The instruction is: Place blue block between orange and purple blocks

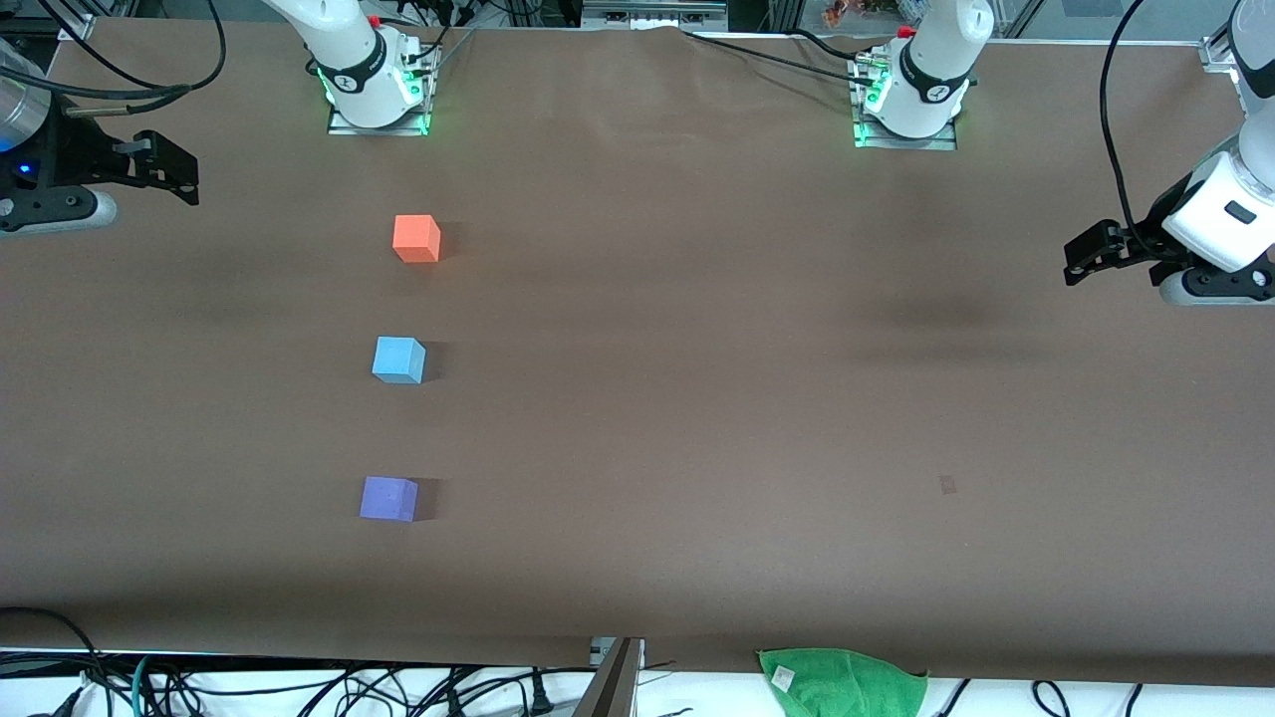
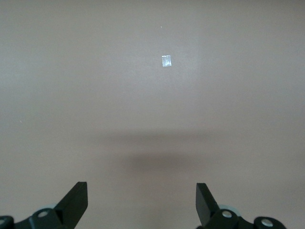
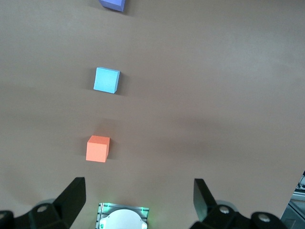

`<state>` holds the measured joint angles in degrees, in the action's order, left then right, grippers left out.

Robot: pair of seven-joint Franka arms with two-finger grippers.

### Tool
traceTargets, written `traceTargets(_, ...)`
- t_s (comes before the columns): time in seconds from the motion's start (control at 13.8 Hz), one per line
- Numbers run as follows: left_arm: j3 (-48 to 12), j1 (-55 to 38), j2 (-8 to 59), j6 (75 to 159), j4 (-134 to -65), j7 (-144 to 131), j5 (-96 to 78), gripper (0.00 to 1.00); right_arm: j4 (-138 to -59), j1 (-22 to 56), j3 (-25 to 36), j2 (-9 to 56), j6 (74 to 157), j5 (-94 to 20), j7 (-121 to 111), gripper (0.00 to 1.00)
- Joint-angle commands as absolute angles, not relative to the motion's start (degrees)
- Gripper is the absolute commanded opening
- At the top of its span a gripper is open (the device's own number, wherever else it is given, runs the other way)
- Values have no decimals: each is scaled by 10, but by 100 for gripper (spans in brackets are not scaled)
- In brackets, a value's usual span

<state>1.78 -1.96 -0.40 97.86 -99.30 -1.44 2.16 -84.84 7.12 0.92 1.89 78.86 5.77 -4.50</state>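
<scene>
Three small cubes sit in a row on the brown worktop [image 1: 697, 398], all toward the right arm's end of it. The orange block [image 1: 416, 239] is the one farthest from the front camera, not far from the right arm's base. The blue block [image 1: 398, 359] stands between it and the purple block [image 1: 387, 499], which is the nearest of the three to the front camera. The three are well apart from one another, with bare worktop showing in each gap, and the spacing looks fairly even. None is touching another, and each rests flat.

The right gripper [image 1: 174, 177] hangs in the air over the edge of the worktop at its own arm's end, well clear of the cubes. Its jaws are spread wide and hold nothing. Its wrist view looks down on the orange and blue cubes and on one corner of the purple one.

The left gripper [image 1: 1086, 254] hangs over the edge of the worktop at the left arm's end, well away from the cubes. Its jaws are spread wide too, with nothing between them, above bare worktop that carries only a small pale mark [image 2: 166, 61].

A green cloth [image 1: 842, 682] lies at the worktop's edge nearest the front camera.
</scene>
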Motion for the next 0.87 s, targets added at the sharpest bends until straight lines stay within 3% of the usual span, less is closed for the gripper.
traceTargets(0.0,19,-19,1,971,-980,-11,22,100,-850,57,4,22,788,53,-39,100)
traceTargets(0.8,19,-19,1,971,-979,-11,21,100,-850,55,29,26,788,12,-40,100)
